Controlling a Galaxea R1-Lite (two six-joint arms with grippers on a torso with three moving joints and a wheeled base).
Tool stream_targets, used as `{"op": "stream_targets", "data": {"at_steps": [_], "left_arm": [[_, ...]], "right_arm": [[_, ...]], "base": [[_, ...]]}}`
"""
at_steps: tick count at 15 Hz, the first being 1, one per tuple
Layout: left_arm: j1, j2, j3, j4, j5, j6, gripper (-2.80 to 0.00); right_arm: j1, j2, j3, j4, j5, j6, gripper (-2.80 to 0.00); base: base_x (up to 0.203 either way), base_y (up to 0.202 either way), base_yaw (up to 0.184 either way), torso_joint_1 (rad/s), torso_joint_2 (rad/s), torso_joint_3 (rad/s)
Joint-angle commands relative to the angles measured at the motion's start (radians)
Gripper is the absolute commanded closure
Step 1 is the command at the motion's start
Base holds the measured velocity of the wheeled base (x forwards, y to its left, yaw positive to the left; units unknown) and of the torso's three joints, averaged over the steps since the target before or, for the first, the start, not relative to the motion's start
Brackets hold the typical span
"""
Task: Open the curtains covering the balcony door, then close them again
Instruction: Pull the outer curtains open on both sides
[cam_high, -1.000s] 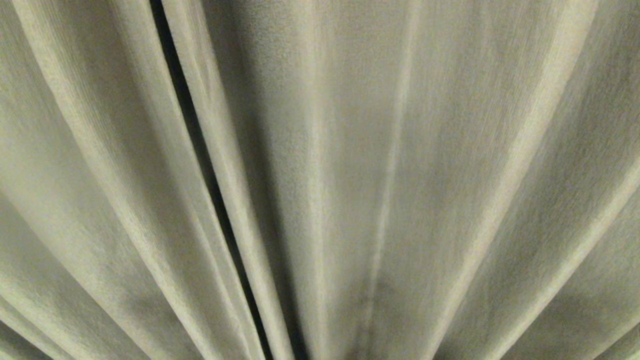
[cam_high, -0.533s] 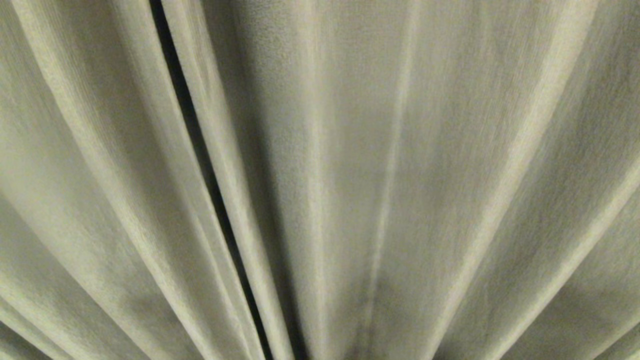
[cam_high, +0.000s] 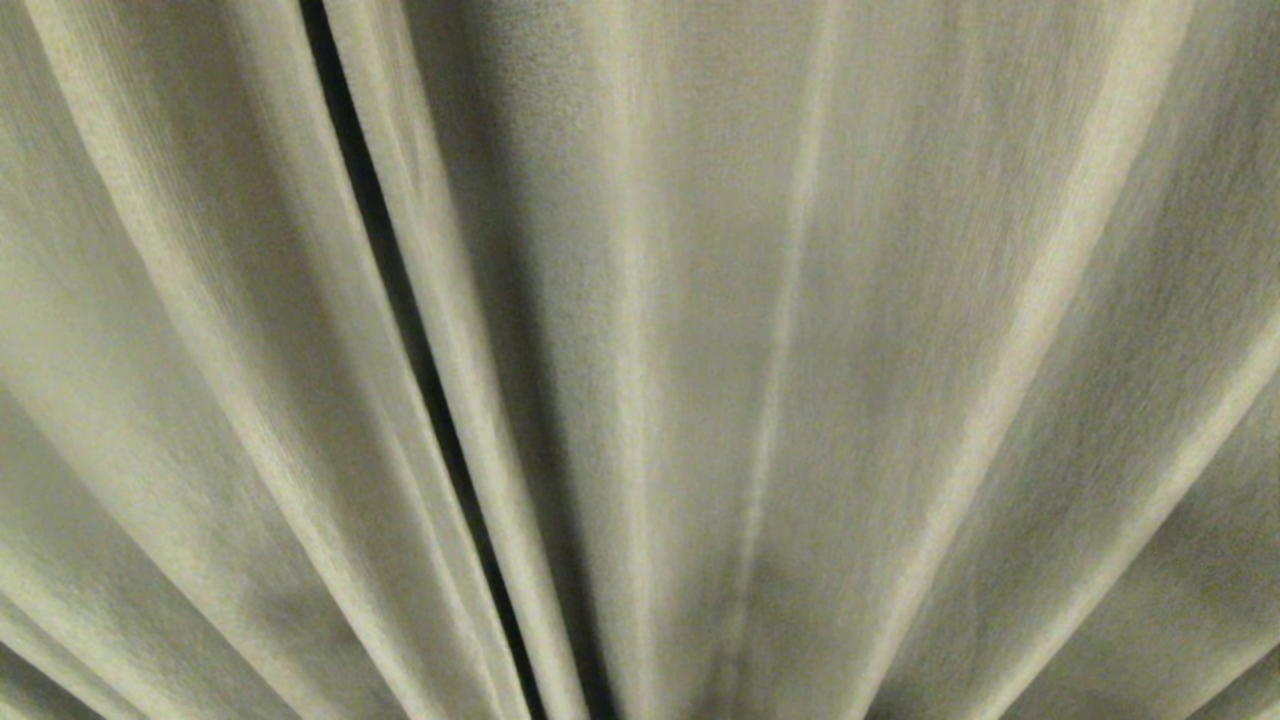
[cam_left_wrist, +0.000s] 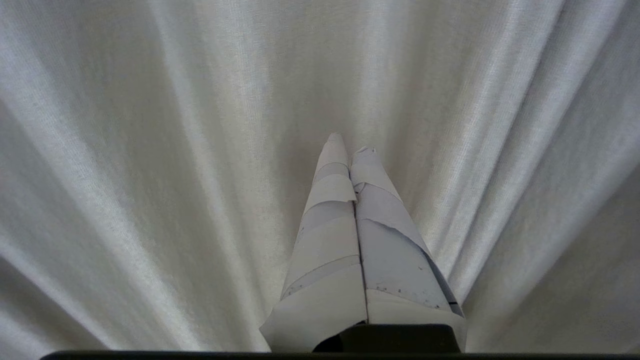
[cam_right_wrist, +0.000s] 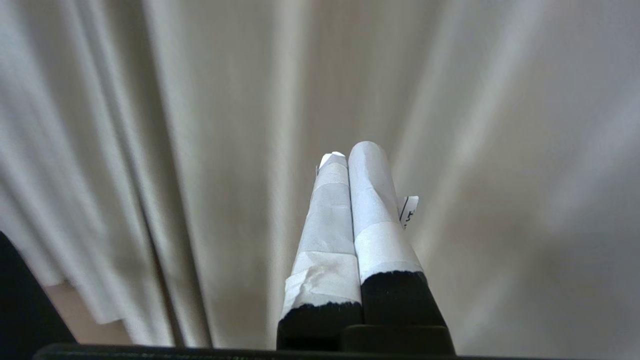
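Hardly anything differs in the head view from a second ago: the curtains (cam_high: 760, 360) fill the whole picture with the same folds, and the same thin dark gap (cam_high: 400, 300) runs between two panels left of the middle. The pleats run lengthwise from top to bottom, fanning out toward the top of that view and drawing together near its lower edge. Neither arm shows there. In the left wrist view the left gripper (cam_left_wrist: 350, 145) points at the cloth, its taped fingers (cam_left_wrist: 325, 240) pressed together and holding nothing. In the right wrist view the right gripper (cam_right_wrist: 350, 152) also faces the pleats, fingers together and empty, with a bit of floor (cam_right_wrist: 75, 315) below the hem.
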Motion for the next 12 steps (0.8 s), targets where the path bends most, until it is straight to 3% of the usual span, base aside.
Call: {"op": "stream_targets", "data": {"at_steps": [1, 6, 9, 10, 12], "left_arm": [[0.000, 0.000, 0.000, 0.000, 0.000, 0.000, 0.00], [0.000, 0.000, 0.000, 0.000, 0.000, 0.000, 0.00], [0.000, 0.000, 0.000, 0.000, 0.000, 0.000, 0.00], [0.000, 0.000, 0.000, 0.000, 0.000, 0.000, 0.00], [0.000, 0.000, 0.000, 0.000, 0.000, 0.000, 0.00]], "right_arm": [[0.092, 0.260, -0.093, -0.085, 0.005, -0.002, 0.00], [0.292, 0.541, -0.355, -0.184, 0.008, -0.012, 0.00], [0.334, 0.653, -0.448, -0.191, 0.006, -0.040, 0.00], [0.338, 0.680, -0.471, -0.192, 0.006, -0.054, -2.80], [0.343, 0.713, -0.504, -0.193, 0.007, -0.059, -2.80]], "base": [[0.000, 0.000, 0.000, 0.000, 0.00, 0.000], [0.000, 0.000, 0.000, 0.000, 0.00, 0.000], [0.000, 0.000, 0.000, 0.000, 0.00, 0.000], [0.000, 0.000, 0.000, 0.000, 0.00, 0.000], [0.000, 0.000, 0.000, 0.000, 0.00, 0.000]]}}
